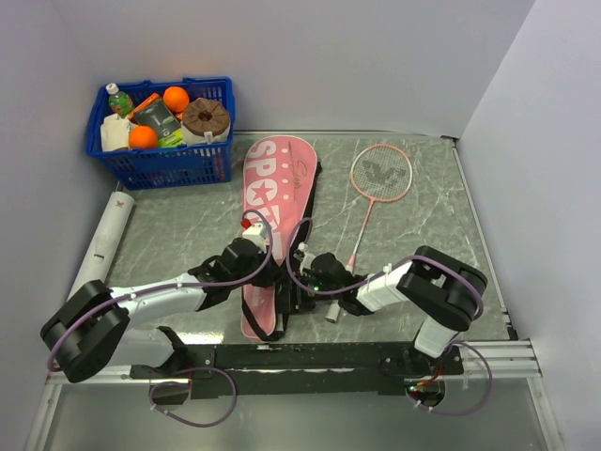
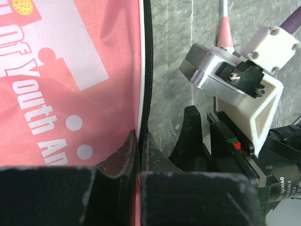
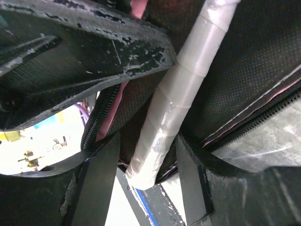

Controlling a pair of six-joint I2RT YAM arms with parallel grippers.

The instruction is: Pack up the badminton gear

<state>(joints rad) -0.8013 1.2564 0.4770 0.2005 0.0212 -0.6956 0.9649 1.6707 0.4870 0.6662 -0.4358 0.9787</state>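
Note:
The pink "SPORT" case (image 1: 272,197) lies lengthwise in the middle of the table. My left gripper (image 1: 269,270) is shut on its black zip edge (image 2: 146,94), near the narrow end; the jaws pinch the edge (image 2: 139,148). My right gripper (image 1: 308,278) is at the case's open side. Its fingers stand open on either side of a white wrapped racket handle (image 3: 171,113) that lies in the case's black-lined opening. A second racket (image 1: 379,174) lies on the table to the right, its handle end (image 1: 332,314) by my right arm. The long white tube (image 1: 108,235) lies at the left. No shuttlecocks show.
A blue basket (image 1: 160,141) with oranges and bottles stands at the back left. Walls close the table in on the left, back and right. The right wrist body (image 2: 235,89) shows close beside the case in the left wrist view.

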